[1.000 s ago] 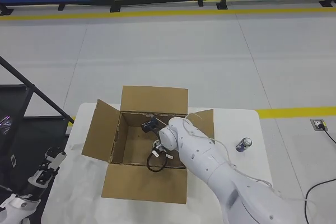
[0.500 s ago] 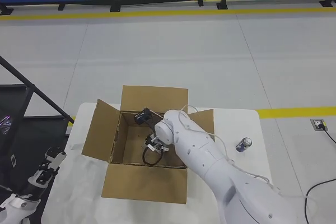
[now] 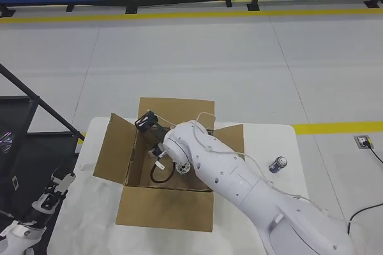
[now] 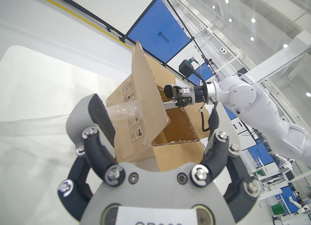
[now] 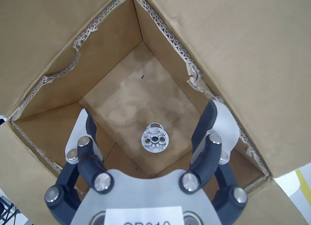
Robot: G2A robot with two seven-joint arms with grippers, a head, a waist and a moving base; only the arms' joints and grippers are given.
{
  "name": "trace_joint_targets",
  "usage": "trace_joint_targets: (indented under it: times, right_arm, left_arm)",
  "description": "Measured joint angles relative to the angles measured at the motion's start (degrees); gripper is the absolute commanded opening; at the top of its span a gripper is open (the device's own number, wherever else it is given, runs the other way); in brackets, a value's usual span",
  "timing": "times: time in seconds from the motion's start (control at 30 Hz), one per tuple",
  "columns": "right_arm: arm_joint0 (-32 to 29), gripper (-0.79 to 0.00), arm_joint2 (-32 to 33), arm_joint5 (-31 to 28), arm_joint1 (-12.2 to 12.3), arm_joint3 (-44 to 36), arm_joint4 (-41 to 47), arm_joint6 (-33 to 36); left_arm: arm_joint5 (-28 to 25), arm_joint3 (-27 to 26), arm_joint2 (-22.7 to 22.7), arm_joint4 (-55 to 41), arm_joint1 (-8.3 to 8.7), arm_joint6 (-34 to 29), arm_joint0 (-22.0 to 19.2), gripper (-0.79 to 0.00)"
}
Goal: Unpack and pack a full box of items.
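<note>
An open cardboard box (image 3: 166,210) stands in the middle of the table, flaps folded outward. My right gripper (image 5: 150,124) hangs open above the box interior, near its far left corner (image 3: 147,121). On the box floor (image 5: 136,90) below it lies a small round metal part (image 5: 154,140), untouched between the spread fingers. My left gripper (image 4: 158,121) is open and holds nothing, low off the table's left side (image 3: 59,177), facing the box (image 4: 143,114) and the right gripper (image 4: 175,94).
A small dark can (image 3: 278,164) stands on the white table (image 3: 268,197) to the right of the box. A black frame and dark netting (image 3: 13,127) sit left of the table. Bare table lies in front of the box.
The right gripper has swung left from the box's middle to its far left corner. The left arm has not moved.
</note>
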Motion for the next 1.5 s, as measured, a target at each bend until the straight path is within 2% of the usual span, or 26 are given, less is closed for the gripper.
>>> trace_joint_targets:
  times: [0.2,0.3,0.43,0.53,0.63,0.73,0.83,0.9,1.07,1.23,1.3,1.33,1.37,1.47,1.5]
  right_arm:
    - [-7.45,0.0,8.59,11.82,7.18,-17.34,-10.26,5.13]
    - [-13.45,0.0,15.13,19.02,11.02,-26.85,-17.91,8.32]
    - [-25.69,0.0,26.68,27.96,16.1,-43.31,-31.54,13.79]
    - [-36.61,0.0,35.72,27.63,18.84,-56.65,-38.49,17.0]
    - [-46.08,0.0,43.53,24.81,20.3,-66.5,-39.92,17.04]
    - [-52.59,0.0,49.48,23.93,20.91,-71.02,-38.61,15.08]
    - [-55.71,0.0,53.43,23.81,21.13,-70.65,-37.14,14.23]
    - [-55.75,0.0,55.2,23.81,21.2,-68.41,-36.41,14.97]
    - [-51.17,0.0,58.31,27.33,21.16,-57.46,-36.74,19.81]
    - [-45.9,0.0,58.98,25.62,20.99,-47.12,-33.41,20.69]
    - [-44.34,-0.132,58.59,25.63,20.88,-44.09,-33.07,20.48]
    - [-43.43,-0.163,58.26,25.89,20.8,-42.3,-33.07,20.27]
    - [-42.79,-0.24,58.04,26.5,20.75,-40.95,-33.46,20.21]
    - [-40.72,-0.299,57.29,28.62,20.55,-37.11,-34.79,20.11]
    - [-40.18,-0.403,57.17,29.22,20.49,-36.1,-34.99,19.92]
  left_arm:
    - [0.0,0.0,0.0,0.0,0.0,0.0,0.0,0.0]
    - [0.0,0.0,0.0,0.0,0.0,0.0,0.0,0.0]
    - [0.0,0.0,0.0,0.0,0.0,0.0,0.0,0.0]
    - [0.0,0.0,0.0,0.0,0.0,0.0,0.0,0.0]
    - [0.0,0.0,0.0,0.0,0.0,0.0,0.0,0.0]
    - [0.0,0.0,0.0,0.0,0.0,0.0,0.0,0.0]
    - [0.0,0.0,0.0,0.0,0.0,0.0,0.0,0.0]
    - [0.0,0.0,0.0,0.0,0.0,0.0,0.0,0.0]
    - [0.0,0.0,0.0,0.0,0.0,0.0,0.0,0.0]
    - [0.0,0.0,0.0,0.0,0.0,0.0,0.0,0.0]
    - [0.0,0.0,0.0,0.0,0.0,0.0,0.0,0.0]
    - [0.0,0.0,0.0,0.0,0.0,0.0,0.0,0.0]
    - [0.0,0.0,0.0,0.0,0.0,0.0,0.0,0.0]
    - [0.0,0.0,0.0,0.0,0.0,0.0,0.0,0.0]
    - [0.0,0.0,0.0,0.0,0.0,0.0,0.0,0.0]
